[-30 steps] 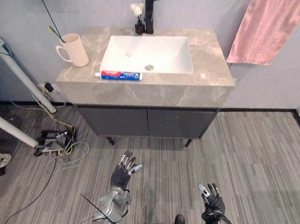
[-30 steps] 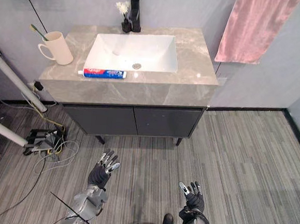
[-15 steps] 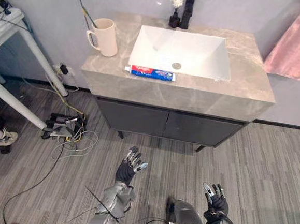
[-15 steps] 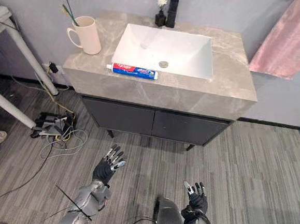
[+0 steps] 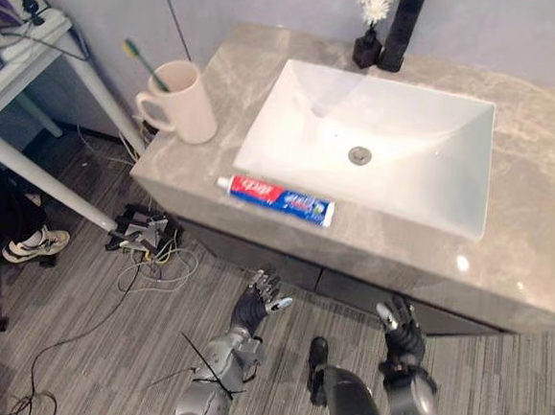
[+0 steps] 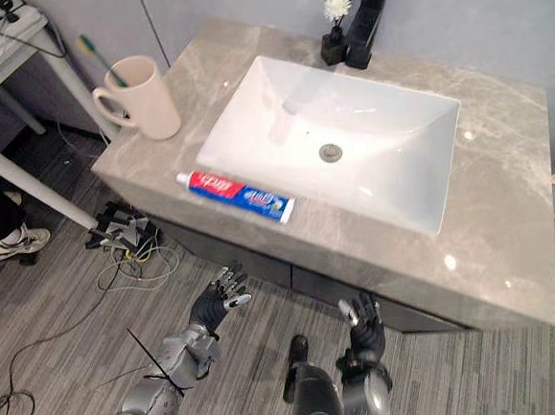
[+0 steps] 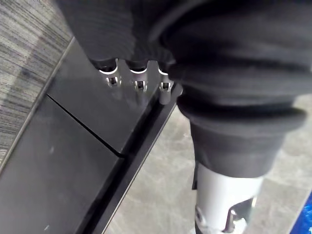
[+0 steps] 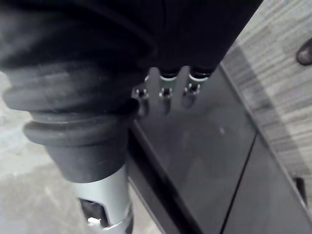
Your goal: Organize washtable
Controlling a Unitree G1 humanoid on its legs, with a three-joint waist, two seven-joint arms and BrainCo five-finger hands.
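You have both hands low, in front of the dark cabinet [image 7: 58, 161] under the washtable [image 5: 536, 218], below the level of its stone top. The left hand [image 5: 250, 306] has its fingers spread and relaxed, and it holds nothing. The right hand [image 5: 402, 335] is the same, with fingers straight and palm empty. In each wrist view the fingertips point at the cabinet front without touching it.

The thing to go for first is probably the toothpaste tube [image 5: 275, 199]. It lies flat on the near strip of the top, just in front of the white sink [image 5: 294, 122]. Its long axis runs left to right along the near edge, with the right end a little nearer to you.

The tube sits up and beyond the left hand, almost straight ahead of it. The right hand is well off to the tube's right, so the left is the closer one. Bring it up over the edge and close across the tube's short width.

The mug [image 5: 188, 101], with a toothbrush [image 5: 145, 61] in it, stands at the far left of the top and looks like the likely home for the tube. The faucet [image 5: 403, 30] and a small flower vase [image 5: 371, 23] stand behind the sink.
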